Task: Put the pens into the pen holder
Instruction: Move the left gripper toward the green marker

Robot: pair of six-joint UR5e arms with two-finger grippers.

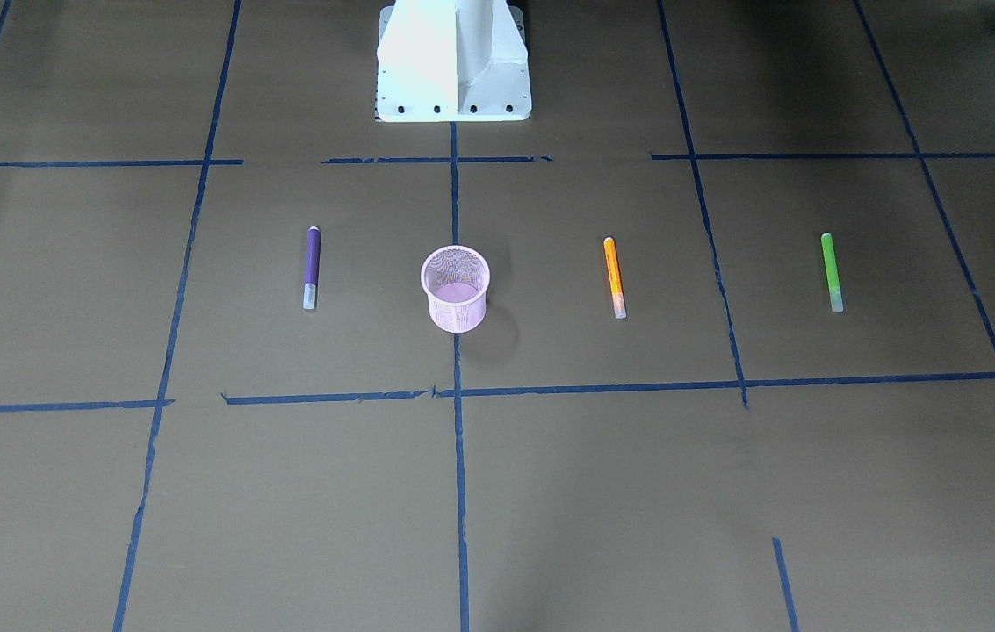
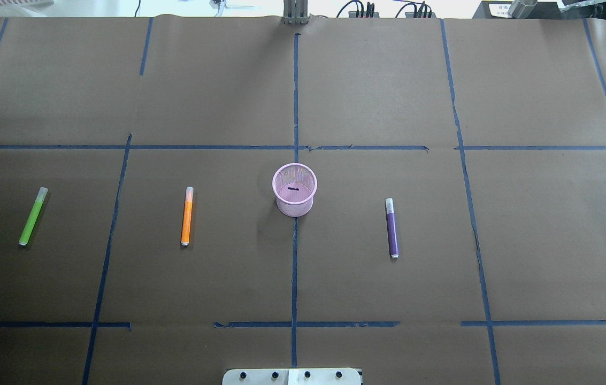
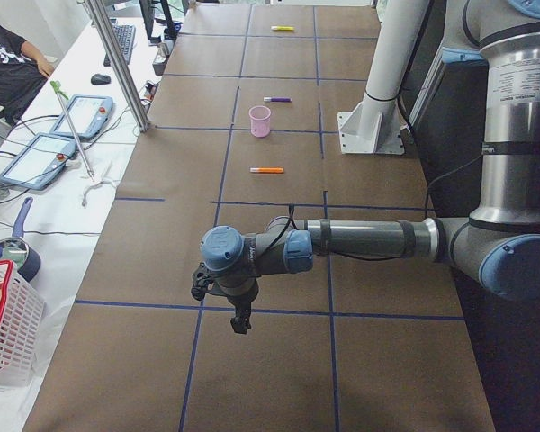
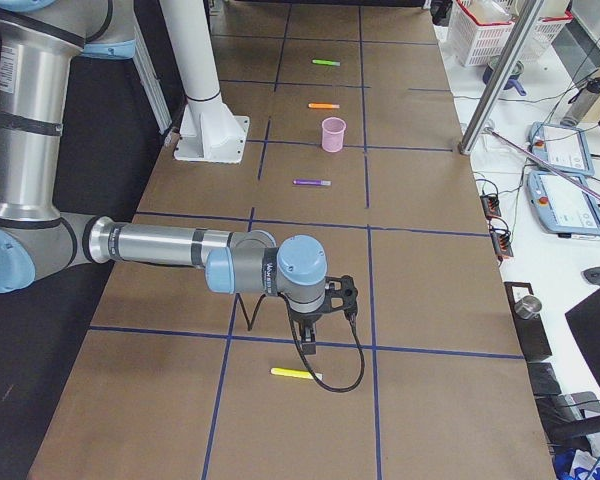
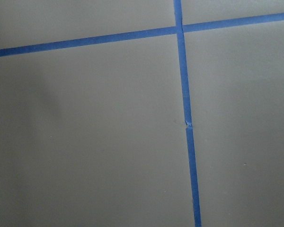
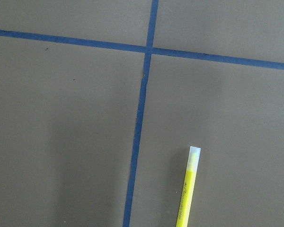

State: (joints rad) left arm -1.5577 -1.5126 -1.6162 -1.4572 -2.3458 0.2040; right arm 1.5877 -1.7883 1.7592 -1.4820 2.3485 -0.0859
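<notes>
Since left gripper (image 3: 240, 322) and right gripper (image 4: 304, 342) show only side-on, whether the fingers are spread or pressed together cannot be told. Pink wire-mesh pen holder (image 2: 294, 190) upright, mid-table. Overhead: orange pen (image 2: 187, 216) and green pen (image 2: 32, 216) flat at its 9 o'clock, purple pen (image 2: 391, 228) at 3 o'clock, caps pale. Yellow pen (image 6: 188, 189) cut off at 6 o'clock in the right wrist view.

The robot stood on a white metal pedestal (image 1: 453, 70) whose flat flange carried four dark screws in a row. The left arm (image 3: 369, 238) and the right arm (image 4: 170, 245) were silver-grey tubes joined by rounded grey housings with pale blue caps. A dark band ringed each upright tube. A thin black cable (image 4: 355, 370) looped under the right wrist. Each arm ended in small black fingers: the left claw (image 3: 240, 322) and the right claw (image 4: 305, 340).
</notes>
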